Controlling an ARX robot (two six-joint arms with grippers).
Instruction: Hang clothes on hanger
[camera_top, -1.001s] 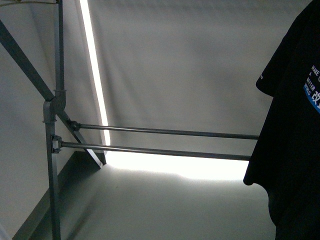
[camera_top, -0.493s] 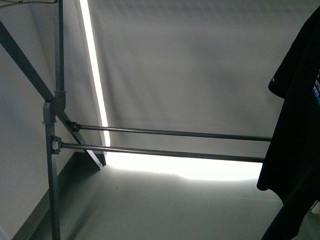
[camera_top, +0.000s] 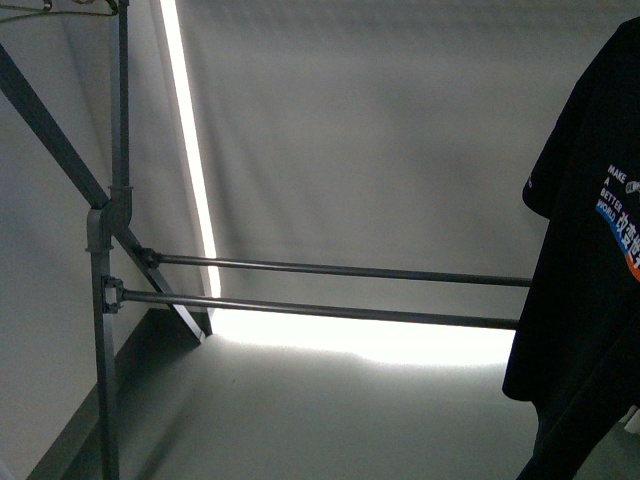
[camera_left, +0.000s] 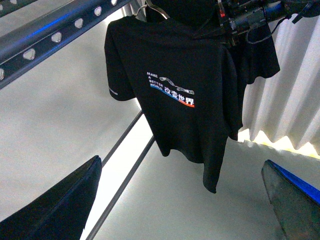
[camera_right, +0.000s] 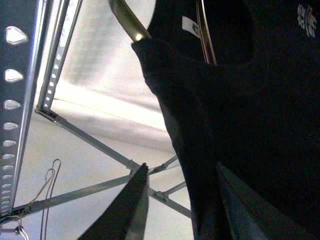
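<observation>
T-shirt (camera_top: 585, 300), black, short-sleeved: hangs at the right edge of the front view, one sleeve toward the left, white lettering "MAKE A BETTER WORLD" with Chinese characters and a blue-orange stripe on the cloth. In the left wrist view the same T-shirt (camera_left: 185, 95) hangs full length from a hanger (camera_left: 150, 9) whose wire hook shows just above the collar, next to a perforated metal beam (camera_left: 55, 37). In the right wrist view the collar, a white neck label and the thin hanger wires (camera_right: 206, 35) appear inside the neck opening.

Rack (camera_top: 105, 250), grey metal: upright post and diagonal brace at left, two horizontal bars (camera_top: 330, 290) running right until the shirt hides them.

Curtain (camera_left: 295, 90), white, pleated: behind the shirt in the left wrist view.

Left gripper (camera_left: 180, 200): two dark fingers spread wide, nothing between them, well apart from the shirt.

Right gripper (camera_right: 182, 200): fingers spread, black cloth between them; whether they pinch it, cannot tell.
</observation>
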